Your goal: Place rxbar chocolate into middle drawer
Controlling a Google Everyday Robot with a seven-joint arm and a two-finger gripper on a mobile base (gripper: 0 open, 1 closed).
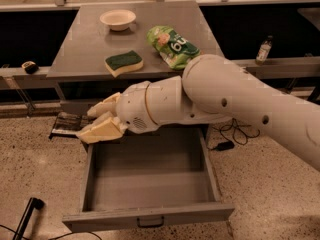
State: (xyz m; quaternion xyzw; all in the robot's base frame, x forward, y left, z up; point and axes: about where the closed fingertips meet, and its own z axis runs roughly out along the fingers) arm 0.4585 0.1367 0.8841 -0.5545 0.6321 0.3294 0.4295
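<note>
My gripper point(86, 125) hangs at the end of the big white arm, over the left rear corner of the open middle drawer point(150, 217). Its cream fingers point(102, 130) are shut on the rxbar chocolate point(65, 125), a flat dark bar with pale markings that sticks out to the left, just outside the drawer's left wall. The drawer is pulled far out, with a small black handle on its front. What shows of its grey inside is bare. The arm hides the drawer's rear edge.
On the grey table point(85, 46) above lie a green-topped yellow sponge point(123, 62), a green snack bag point(172, 46) and a white bowl point(117, 19). A bottle point(263, 49) stands on a ledge at right. A black stick point(27, 216) lies on the floor at lower left.
</note>
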